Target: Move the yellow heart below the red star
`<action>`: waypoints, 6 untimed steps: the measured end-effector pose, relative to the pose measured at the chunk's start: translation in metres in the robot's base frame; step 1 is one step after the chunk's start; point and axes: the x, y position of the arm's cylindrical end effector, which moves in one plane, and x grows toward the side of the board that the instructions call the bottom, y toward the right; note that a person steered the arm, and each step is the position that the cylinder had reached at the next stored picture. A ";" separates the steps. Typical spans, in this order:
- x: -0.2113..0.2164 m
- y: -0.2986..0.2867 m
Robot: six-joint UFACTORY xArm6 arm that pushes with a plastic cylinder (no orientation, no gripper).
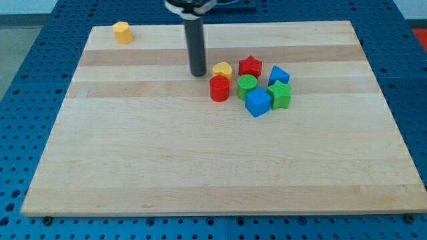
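Note:
The yellow heart (222, 69) lies on the wooden board (200, 167), just left of the red star (250, 66) and above the red cylinder (219, 88). My tip (198, 73) stands on the board just left of the yellow heart, close to it; contact cannot be told. The rod rises straight up out of the view's top.
A green cylinder (247, 86), a blue cube (258, 103), a green star-like block (280, 94) and a blue triangular block (279, 75) crowd below and right of the red star. A second yellow block (121, 31) sits at the board's top left corner.

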 end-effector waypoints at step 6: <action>0.043 0.129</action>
